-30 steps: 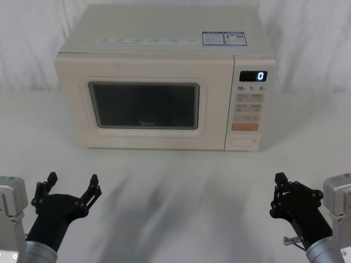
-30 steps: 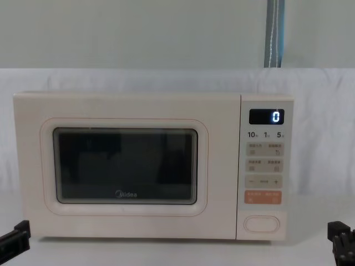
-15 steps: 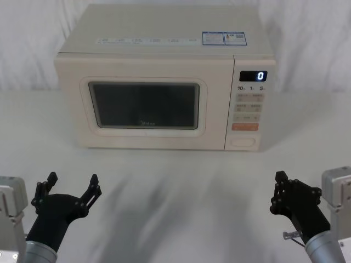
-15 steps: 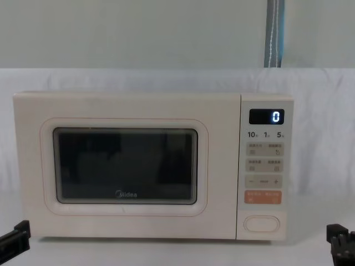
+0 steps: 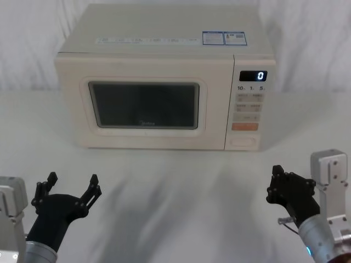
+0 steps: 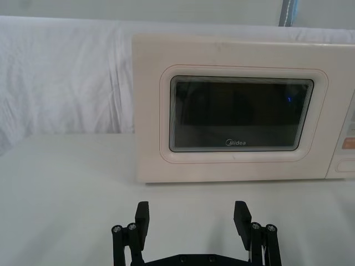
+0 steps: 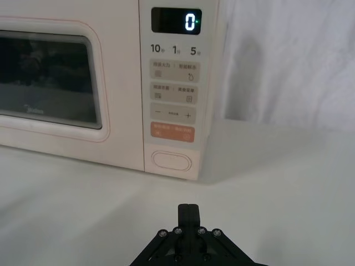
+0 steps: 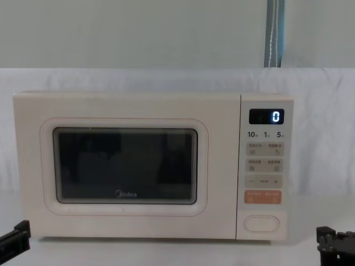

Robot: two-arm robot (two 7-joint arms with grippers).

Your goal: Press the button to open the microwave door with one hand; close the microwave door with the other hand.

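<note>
The cream microwave stands at the back of the table with its door closed, its dark window and logo facing me. The wide pill-shaped button sits lowest on the control panel, under the orange key. My right gripper hovers low over the table in front of the panel, shut and holding nothing. In the right wrist view its closed fingertips point towards the button, a good gap short of it. My left gripper rests near the front left, open and empty, facing the door.
A white cloth covers the table and the backdrop. The display reads 0. A wide strip of bare table lies between both grippers and the microwave's front.
The right gripper has shifted slightly left and forward, and its grey arm link has risen beside it. The left gripper and the microwave have not moved.
</note>
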